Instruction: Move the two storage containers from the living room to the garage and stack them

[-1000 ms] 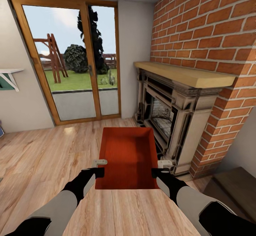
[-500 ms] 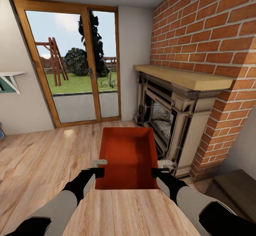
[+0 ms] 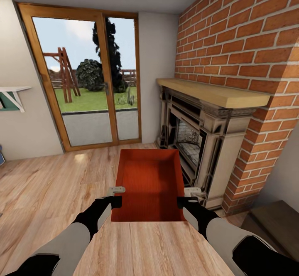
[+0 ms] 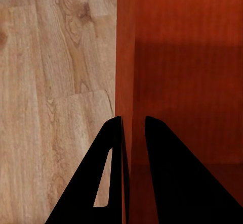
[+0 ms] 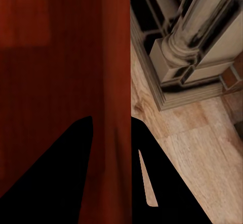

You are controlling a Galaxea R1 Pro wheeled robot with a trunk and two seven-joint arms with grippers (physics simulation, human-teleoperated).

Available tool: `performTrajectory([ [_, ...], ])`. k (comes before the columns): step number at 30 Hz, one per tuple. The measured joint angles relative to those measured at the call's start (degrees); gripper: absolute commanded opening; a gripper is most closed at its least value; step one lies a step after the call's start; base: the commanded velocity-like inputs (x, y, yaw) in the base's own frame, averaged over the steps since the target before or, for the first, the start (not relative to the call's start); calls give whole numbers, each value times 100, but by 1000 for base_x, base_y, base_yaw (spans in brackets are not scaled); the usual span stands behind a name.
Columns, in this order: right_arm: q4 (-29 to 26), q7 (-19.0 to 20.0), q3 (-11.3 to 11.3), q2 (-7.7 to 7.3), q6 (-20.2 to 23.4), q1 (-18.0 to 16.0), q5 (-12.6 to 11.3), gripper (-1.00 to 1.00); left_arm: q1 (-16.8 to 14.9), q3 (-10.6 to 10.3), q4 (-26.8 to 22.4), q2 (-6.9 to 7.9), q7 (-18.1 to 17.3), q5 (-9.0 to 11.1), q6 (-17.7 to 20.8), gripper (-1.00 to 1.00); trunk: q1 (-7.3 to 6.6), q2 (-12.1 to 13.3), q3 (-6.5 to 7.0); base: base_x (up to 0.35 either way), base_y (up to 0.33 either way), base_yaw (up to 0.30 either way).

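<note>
While the robot stood in the living room facing the brick fireplace [image 3: 232, 114], the likeliest trouble I could see lay in that hearth. Its stone surround, carved with heavy mouldings and a squared pilaster base, jutted out just beside the right edge of the carried bin, and any turn toward it could, I judged, knock the thin wall out of the pinch.

Left of the fireplace, the glazed door [image 3: 85, 76] in its warm timber frame showed a garden, no route to the garage. The plank floor [image 3: 45, 184] in front of the hearth was pale, grained wood with a soft sheen.

The storage container [image 3: 149, 182] hung above that floor, just left of the fireplace base: an orange-red, open-topped rectangle, finely ribbed, its walls very thin. That thinness worried me, since each grip was only an edge pinch and the bin could flex or slide during the drive.

The left tool [image 4: 132, 125] was narrowed onto the bin's left wall, one dark tapered finger either side. The right tool [image 5: 112, 123] clamped the wall nearest the fireplace likewise.
</note>
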Motion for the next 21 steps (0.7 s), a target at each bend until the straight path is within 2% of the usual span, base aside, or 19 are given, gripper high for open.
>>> performTrajectory([
  [21, -13, -9, 5, 0, 14, 0, 1, -100, 0, -4, 0, 4, -1, 11, 0, -100, 0, 0, 1, 0, 0, 0],
])
